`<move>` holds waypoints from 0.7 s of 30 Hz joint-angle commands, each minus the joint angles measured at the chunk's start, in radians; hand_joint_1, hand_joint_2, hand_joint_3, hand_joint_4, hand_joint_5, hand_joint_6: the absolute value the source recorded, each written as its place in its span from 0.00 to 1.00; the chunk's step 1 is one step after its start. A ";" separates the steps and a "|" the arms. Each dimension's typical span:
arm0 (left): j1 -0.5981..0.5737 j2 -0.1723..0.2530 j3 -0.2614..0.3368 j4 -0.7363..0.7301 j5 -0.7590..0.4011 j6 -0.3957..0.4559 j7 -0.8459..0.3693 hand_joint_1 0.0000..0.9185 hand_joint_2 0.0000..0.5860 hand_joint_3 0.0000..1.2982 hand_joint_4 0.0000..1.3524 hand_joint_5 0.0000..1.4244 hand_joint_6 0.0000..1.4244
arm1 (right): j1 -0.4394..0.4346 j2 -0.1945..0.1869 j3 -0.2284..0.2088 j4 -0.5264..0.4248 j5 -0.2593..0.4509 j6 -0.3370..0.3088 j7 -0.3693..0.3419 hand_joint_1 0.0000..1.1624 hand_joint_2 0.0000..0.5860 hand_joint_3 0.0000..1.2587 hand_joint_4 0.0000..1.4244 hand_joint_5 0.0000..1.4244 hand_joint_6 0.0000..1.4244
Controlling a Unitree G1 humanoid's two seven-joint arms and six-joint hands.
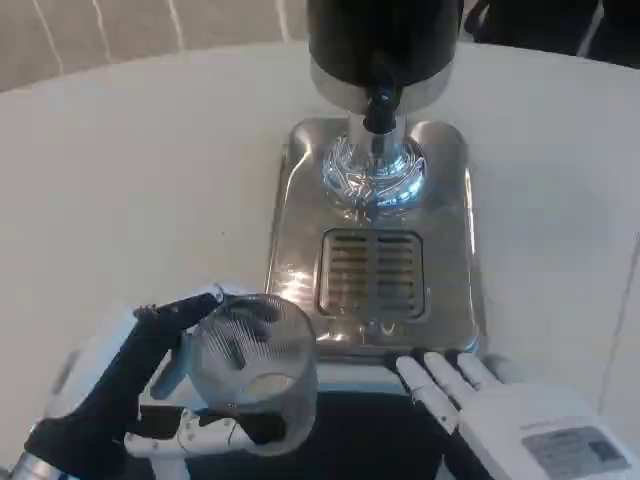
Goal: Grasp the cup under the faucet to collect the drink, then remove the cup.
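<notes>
Fingers (175, 312) of the left hand (120, 385) wrap the clear cup (250, 365), held just before the steel drip tray (300, 200); right hand (500, 405) fingers lie spread near the tray's front edge.

The dispenser (380, 50) stands at the upper centre of the frame on a tray (300, 230), its faucet (380, 108) above the grille (372, 272). At lower left, the left robot hand (150, 390) holds the cup (250, 370), left of the right robot hand (500, 410).

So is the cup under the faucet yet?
No, the left hand holds the cup off the tray, well short of the faucet.
</notes>
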 commanded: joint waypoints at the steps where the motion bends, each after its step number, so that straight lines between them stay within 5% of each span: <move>1: 0.000 -0.002 0.002 -0.008 -0.019 -0.002 -0.005 0.65 0.03 0.72 0.85 0.99 1.00 | 0.009 0.009 -0.003 -0.016 -0.009 -0.013 -0.006 0.22 0.88 0.00 0.00 0.00 0.00; 21: -0.011 -0.010 0.002 0.002 -0.021 0.016 -0.011 0.65 0.02 0.72 0.84 0.99 1.00 | -0.004 0.028 -0.014 -0.016 -0.006 -0.015 0.000 0.22 0.88 0.00 0.00 0.00 0.00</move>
